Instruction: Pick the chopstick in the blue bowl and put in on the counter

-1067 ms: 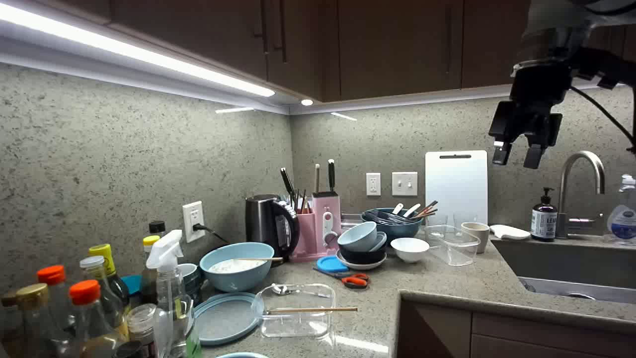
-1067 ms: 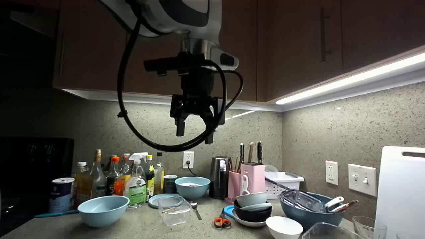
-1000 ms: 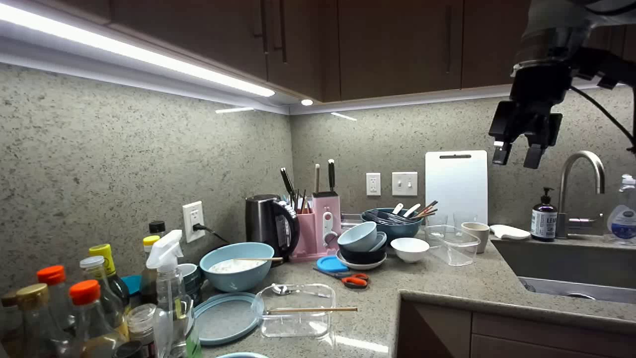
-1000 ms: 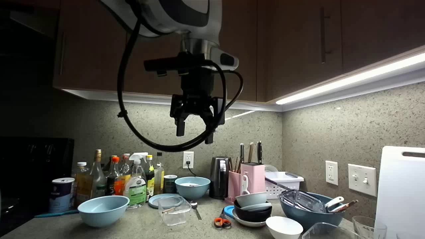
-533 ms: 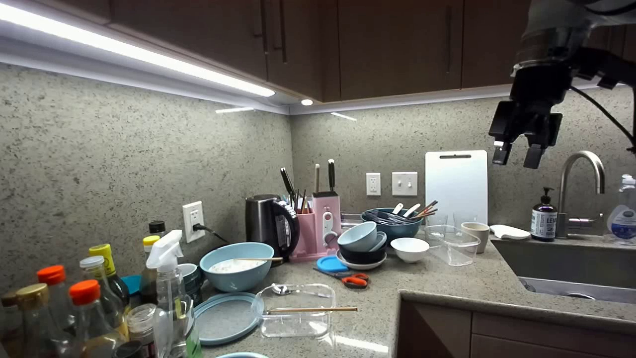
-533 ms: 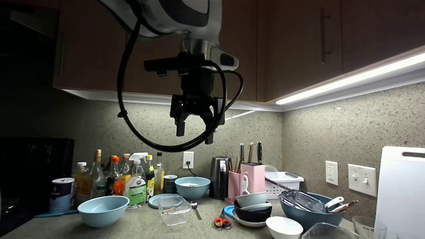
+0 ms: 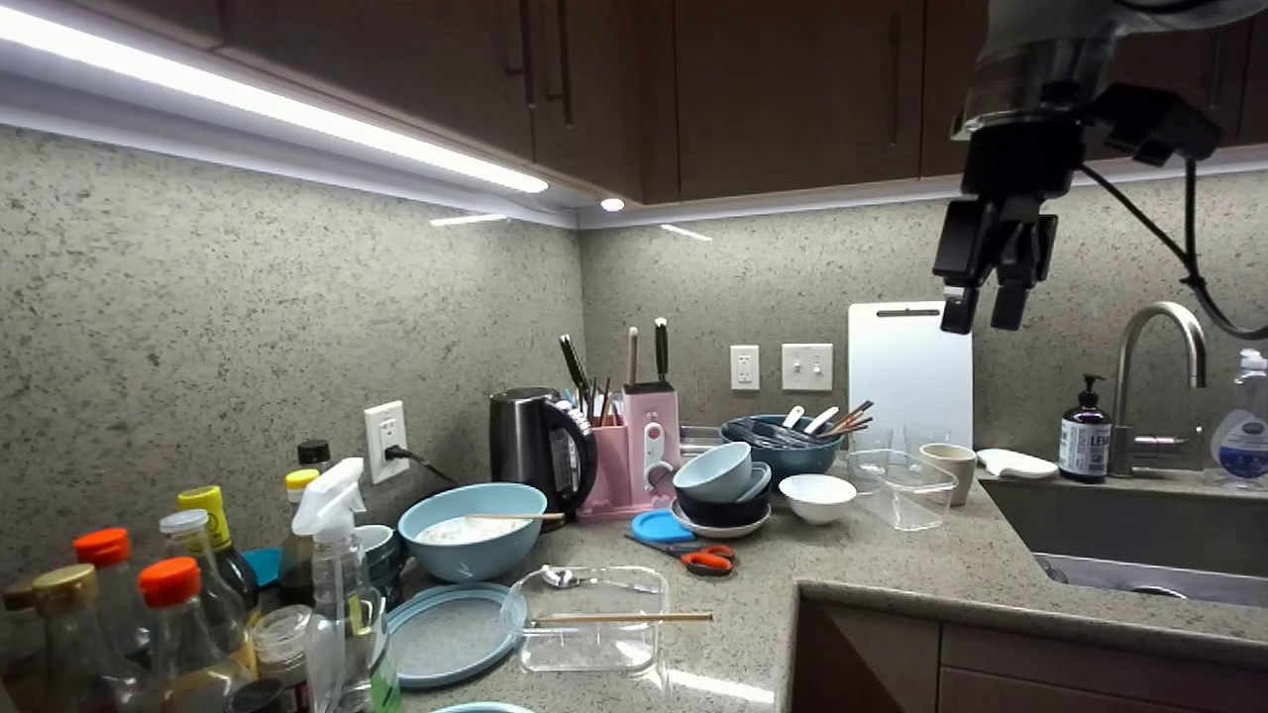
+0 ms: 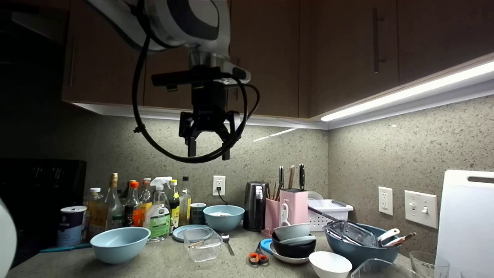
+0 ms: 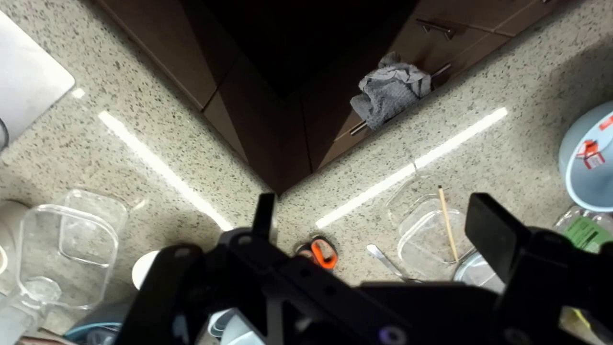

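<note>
The round pale blue bowl [image 7: 474, 555] stands on the speckled counter [image 7: 738, 614] by the kettle, white contents inside. A chopstick [image 7: 510, 516] lies across its rim in that exterior view. The bowl also shows in an exterior view [image 8: 224, 221]; it is not visible in the wrist view. Another chopstick [image 7: 634, 617] lies across a clear container [image 7: 589, 649], and shows in the wrist view [image 9: 448, 223]. My gripper [image 7: 985, 312] is open and empty, high above the counter, well apart from the bowl. It shows open in an exterior view [image 8: 208, 151] and the wrist view [image 9: 376, 211].
Bottles and a spray bottle [image 8: 158, 216] line the wall. A second pale blue bowl [image 8: 120, 247] stands at the front. Scissors [image 7: 708, 560], stacked bowls [image 8: 294, 247], a pink knife block [image 7: 651, 436] and a utensil-filled bowl [image 8: 361, 251] stand around. Cabinets [image 7: 792, 109] hang overhead.
My gripper has moved left in both exterior views and turned slightly; its jaws stay open. The bowl, the chopsticks and the other objects have not moved.
</note>
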`<state>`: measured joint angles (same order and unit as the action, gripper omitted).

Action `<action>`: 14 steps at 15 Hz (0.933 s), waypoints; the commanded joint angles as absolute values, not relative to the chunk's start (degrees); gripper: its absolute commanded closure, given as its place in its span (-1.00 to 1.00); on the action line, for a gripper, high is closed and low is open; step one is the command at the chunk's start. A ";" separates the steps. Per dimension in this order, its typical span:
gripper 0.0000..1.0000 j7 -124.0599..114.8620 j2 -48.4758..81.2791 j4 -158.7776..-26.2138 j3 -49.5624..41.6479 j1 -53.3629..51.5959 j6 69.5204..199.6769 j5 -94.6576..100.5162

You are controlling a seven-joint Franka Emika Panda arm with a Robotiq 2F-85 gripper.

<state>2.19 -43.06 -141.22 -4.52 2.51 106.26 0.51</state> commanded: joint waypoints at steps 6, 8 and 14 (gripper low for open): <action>-1.00 1.94 -35.46 -138.20 5.98 -5.38 106.91 3.04; -1.00 1.47 -34.33 -137.84 6.65 -6.02 106.92 3.31; -1.00 1.57 -34.71 -137.83 5.72 -5.77 106.92 3.21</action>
